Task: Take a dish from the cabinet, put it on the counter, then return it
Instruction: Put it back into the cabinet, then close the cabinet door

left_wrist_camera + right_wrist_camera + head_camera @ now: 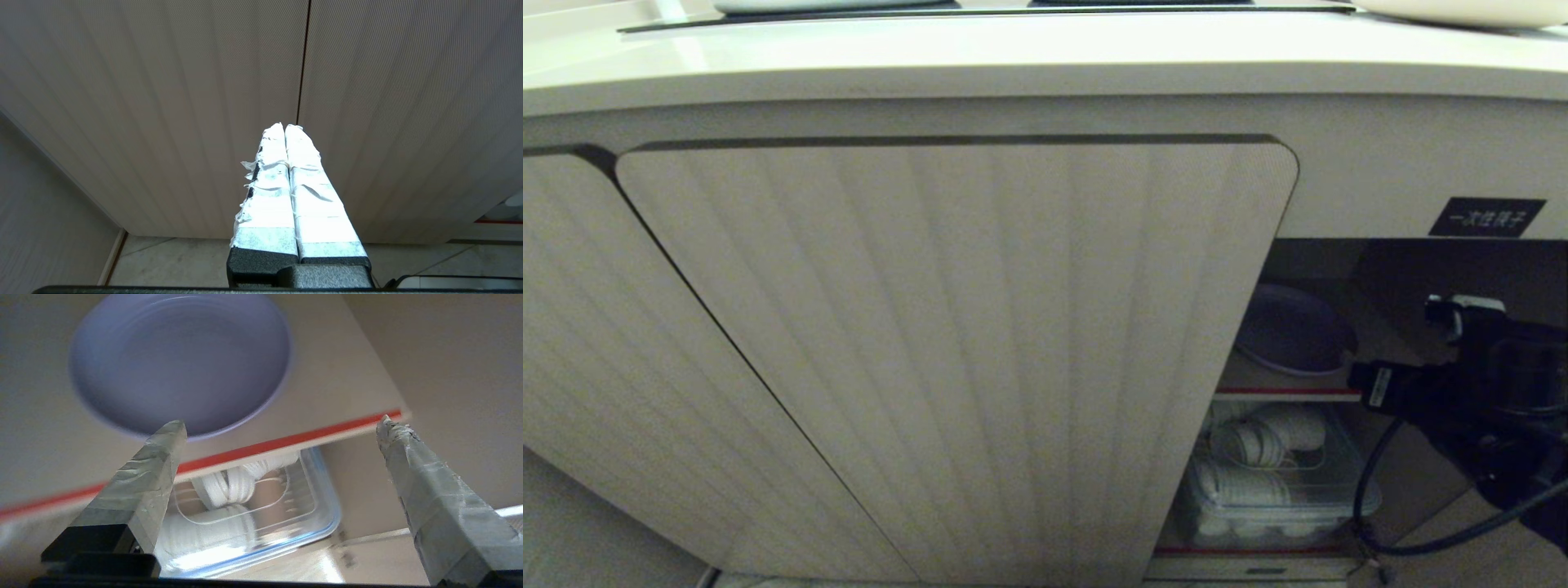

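One dish (179, 363) on cabinet (956, 351) shelf; right end effector (282, 428) wide open, empty; left end effector (284, 130) closed, empty.

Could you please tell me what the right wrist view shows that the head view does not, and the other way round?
Only the right wrist view shows the right hand with its fingers spread wide and empty. Only the head view shows the counter, the closed ribbed door and the black label. Both show the purple dish on the cabinet shelf, above a clear container of white items.
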Tool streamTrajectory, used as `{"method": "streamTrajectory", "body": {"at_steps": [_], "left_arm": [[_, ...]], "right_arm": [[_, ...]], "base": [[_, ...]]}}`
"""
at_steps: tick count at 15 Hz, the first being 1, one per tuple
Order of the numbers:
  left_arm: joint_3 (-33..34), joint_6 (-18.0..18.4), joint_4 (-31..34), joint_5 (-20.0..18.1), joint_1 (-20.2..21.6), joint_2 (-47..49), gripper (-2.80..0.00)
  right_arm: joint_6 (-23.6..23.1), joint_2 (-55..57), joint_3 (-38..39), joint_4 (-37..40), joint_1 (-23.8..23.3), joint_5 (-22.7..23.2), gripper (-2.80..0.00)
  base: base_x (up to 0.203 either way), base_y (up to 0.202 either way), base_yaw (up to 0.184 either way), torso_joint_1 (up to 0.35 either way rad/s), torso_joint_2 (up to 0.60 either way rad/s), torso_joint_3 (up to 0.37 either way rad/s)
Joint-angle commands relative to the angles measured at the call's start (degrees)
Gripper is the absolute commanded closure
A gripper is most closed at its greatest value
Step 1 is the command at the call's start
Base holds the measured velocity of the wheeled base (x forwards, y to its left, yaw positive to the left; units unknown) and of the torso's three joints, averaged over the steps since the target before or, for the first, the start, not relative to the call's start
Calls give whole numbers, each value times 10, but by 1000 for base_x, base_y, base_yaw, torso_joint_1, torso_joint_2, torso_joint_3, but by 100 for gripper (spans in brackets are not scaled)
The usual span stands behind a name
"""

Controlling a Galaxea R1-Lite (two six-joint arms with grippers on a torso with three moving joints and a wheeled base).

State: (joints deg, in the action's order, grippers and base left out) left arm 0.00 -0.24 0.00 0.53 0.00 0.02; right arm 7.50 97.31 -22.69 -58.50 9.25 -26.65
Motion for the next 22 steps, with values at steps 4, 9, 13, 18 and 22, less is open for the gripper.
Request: {"method": "streamTrajectory", "body": {"at_steps": [4, 9, 13, 18, 22], "left_arm": [[0, 0, 0, 0, 0, 0, 0], [0, 0, 0, 0, 0, 0, 0], [0, 0, 0, 0, 0, 0, 0], [0, 0, 0, 0, 0, 0, 0], [0, 0, 0, 0, 0, 0, 0]], "right_arm": [[-76, -37, 60, -46, 2, 73, -280], [-206, -86, 102, -51, 5, 153, -280], [-211, -120, 132, -55, 5, 157, -280], [-210, -156, 168, -54, 3, 157, -280], [-207, -172, 171, -50, 2, 156, -280]], "base": [[0, 0, 0, 0, 0, 0], [0, 0, 0, 0, 0, 0], [0, 0, 0, 0, 0, 0], [0, 0, 0, 0, 0, 0], [0, 0, 0, 0, 0, 0]]}}
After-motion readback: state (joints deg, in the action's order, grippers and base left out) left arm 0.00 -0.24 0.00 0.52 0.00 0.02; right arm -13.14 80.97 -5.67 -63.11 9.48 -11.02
